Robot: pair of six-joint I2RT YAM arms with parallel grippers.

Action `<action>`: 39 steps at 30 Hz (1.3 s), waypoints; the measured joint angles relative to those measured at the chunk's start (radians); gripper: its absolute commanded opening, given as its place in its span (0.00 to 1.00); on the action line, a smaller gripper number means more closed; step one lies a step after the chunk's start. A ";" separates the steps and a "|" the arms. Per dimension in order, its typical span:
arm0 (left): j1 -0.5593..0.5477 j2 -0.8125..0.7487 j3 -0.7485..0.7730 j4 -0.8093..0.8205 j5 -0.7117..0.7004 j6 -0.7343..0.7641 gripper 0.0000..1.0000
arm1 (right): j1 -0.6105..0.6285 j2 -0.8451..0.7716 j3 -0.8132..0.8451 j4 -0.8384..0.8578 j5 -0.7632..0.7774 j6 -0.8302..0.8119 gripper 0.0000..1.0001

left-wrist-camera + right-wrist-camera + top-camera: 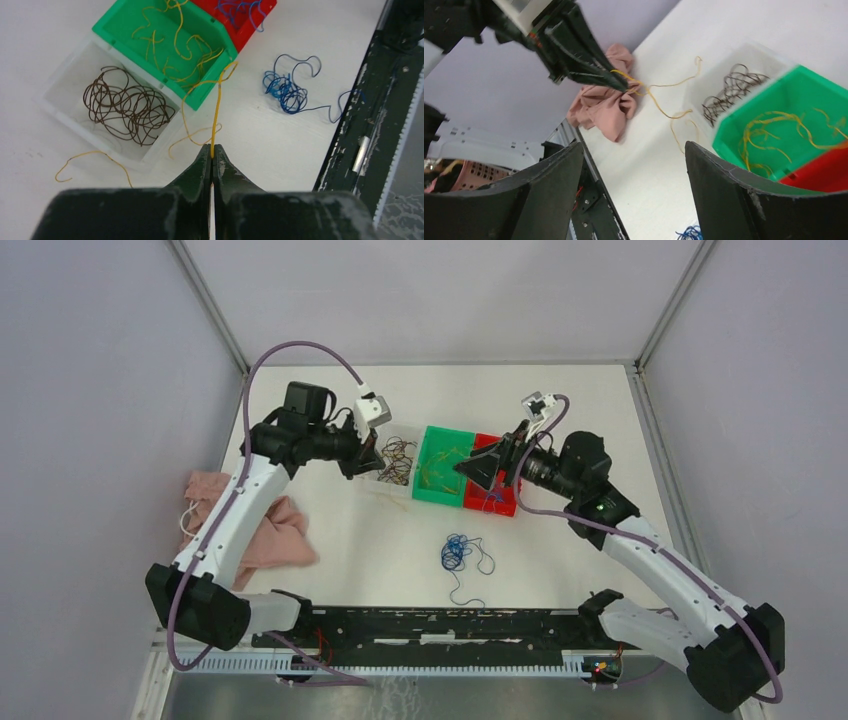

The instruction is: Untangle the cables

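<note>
White table (560, 540) under everything, with a crumpled pink cloth (270, 530) lying at its left side beside the left arm. Near the middle, three open bins in a row, side against side. On the left, clear bin (60, 85): heaped with brown cables (127, 105), coiled loosely over one another. In the middle, green bin (200, 97): strewn with yellow-orange cables (175, 50), wavy and spread across its floor. On the right, red bin (245, 35): holding blue cables (240, 10), only partly in view from the left wrist. Left hand (212, 152) raised beside the clear bin, fingers pressed together on one yellow strand (216, 115) that hangs in loose curves from the fingertips. Right hand (634, 150) above the green and red bins, spread wide, gripping nothing. On the bare table nearer the arm bases, well apart from the bins, a blue tangle (285, 90) with a long tail trailing off. Just beside the clear bin, a loose end of the held yellow strand, dangling.
</note>
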 measured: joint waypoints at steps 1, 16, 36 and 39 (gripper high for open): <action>0.000 0.000 0.020 -0.011 0.024 -0.006 0.03 | 0.022 0.000 -0.001 0.032 -0.012 -0.009 0.83; -0.025 0.002 0.194 -0.021 0.208 -0.183 0.03 | 0.392 0.175 0.136 0.062 0.202 -0.337 0.88; -0.037 -0.025 0.202 0.244 0.250 -0.545 0.03 | 0.519 0.372 0.266 0.148 0.626 -0.443 0.46; -0.037 -0.039 0.212 0.289 0.250 -0.609 0.03 | 0.519 0.386 0.294 0.168 0.647 -0.442 0.29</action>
